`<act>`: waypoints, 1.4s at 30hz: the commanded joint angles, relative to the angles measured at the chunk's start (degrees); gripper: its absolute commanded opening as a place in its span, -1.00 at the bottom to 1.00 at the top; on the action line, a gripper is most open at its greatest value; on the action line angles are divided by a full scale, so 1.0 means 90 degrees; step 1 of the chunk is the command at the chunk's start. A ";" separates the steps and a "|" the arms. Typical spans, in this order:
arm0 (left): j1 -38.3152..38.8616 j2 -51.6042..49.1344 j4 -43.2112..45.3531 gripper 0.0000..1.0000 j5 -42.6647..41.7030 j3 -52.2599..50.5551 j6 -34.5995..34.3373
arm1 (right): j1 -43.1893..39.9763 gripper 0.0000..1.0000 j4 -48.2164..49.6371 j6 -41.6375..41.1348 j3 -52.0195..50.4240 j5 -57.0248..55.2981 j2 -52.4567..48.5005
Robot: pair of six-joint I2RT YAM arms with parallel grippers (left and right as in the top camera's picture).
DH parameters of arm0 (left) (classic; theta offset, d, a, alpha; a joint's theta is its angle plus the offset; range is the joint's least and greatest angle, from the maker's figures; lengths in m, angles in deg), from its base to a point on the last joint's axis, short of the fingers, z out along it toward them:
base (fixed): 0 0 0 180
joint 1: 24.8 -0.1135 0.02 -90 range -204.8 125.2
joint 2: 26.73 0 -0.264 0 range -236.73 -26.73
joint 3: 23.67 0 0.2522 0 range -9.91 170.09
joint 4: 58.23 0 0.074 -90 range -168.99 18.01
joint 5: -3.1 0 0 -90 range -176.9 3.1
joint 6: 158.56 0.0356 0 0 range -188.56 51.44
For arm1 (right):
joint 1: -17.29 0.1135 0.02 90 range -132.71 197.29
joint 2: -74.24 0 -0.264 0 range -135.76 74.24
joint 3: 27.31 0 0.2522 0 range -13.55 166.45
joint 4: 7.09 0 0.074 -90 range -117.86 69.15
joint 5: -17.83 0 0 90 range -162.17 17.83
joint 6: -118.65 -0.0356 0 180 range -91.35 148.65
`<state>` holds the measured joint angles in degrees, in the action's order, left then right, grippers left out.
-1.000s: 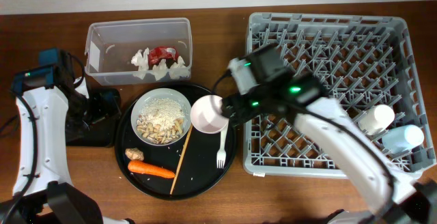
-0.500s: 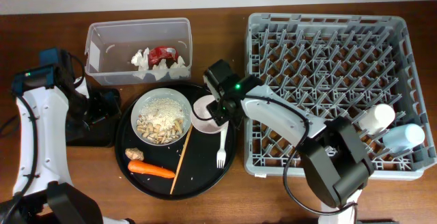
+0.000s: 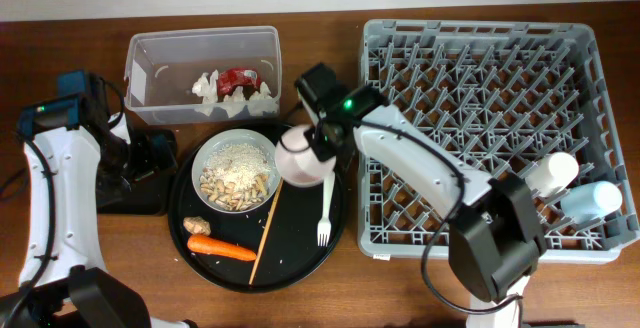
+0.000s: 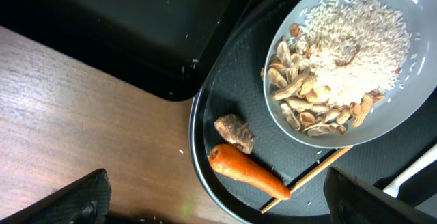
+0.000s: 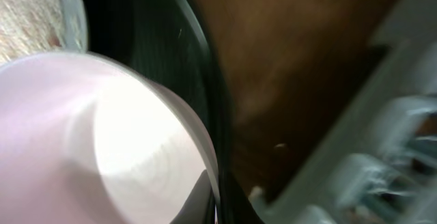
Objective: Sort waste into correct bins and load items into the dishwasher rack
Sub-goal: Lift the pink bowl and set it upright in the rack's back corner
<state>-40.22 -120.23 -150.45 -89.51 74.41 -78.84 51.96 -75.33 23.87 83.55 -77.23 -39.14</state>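
Note:
My right gripper (image 3: 321,146) is shut on the right rim of the pale pink bowl (image 3: 298,160), which is tilted and lifted just off the round black tray (image 3: 300,258). In the right wrist view one finger (image 5: 199,198) lies inside the pink bowl (image 5: 102,149) against its wall. My left gripper (image 3: 152,155) hangs open and empty over the tray's left edge, above the carrot (image 4: 249,173) and a brown food scrap (image 4: 234,132). The white bowl (image 3: 237,170) holds rice and scraps. A chopstick (image 3: 265,230) and a white fork (image 3: 324,213) lie on the tray.
The clear tub (image 3: 150,63) at the back holds napkins (image 3: 210,90) and a red wrapper (image 3: 238,78). A shallow black tray (image 3: 130,196) lies under my left arm. The grey rack (image 3: 480,88) fills the right side, with a white cup (image 3: 552,173) and a blue cup (image 3: 592,203) in it.
My right arm swung from the rack side to the pink bowl's right rim and its jaws closed on it. The bowl shifted slightly and tilted. The left arm stayed still.

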 commanded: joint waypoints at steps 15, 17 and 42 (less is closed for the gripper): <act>-0.0027 -0.0015 -0.0027 0.99 -0.0024 0.0005 -0.0039 | -0.2373 -0.92 -0.1018 -0.0321 0.1367 -0.3160 0.3337; -0.0027 -0.0015 -0.0029 0.99 -0.0022 0.0005 -0.0039 | -0.2679 -0.92 0.0520 0.0495 0.1367 -0.3162 0.3191; -0.0027 -0.0015 -0.0053 0.99 -0.0117 0.0005 -0.0039 | -0.4575 -0.92 0.5564 0.4840 0.0991 -0.8187 0.0265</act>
<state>-40.22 -120.27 -150.97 -89.97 74.41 -78.82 11.38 -24.82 64.79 92.23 -149.75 -33.13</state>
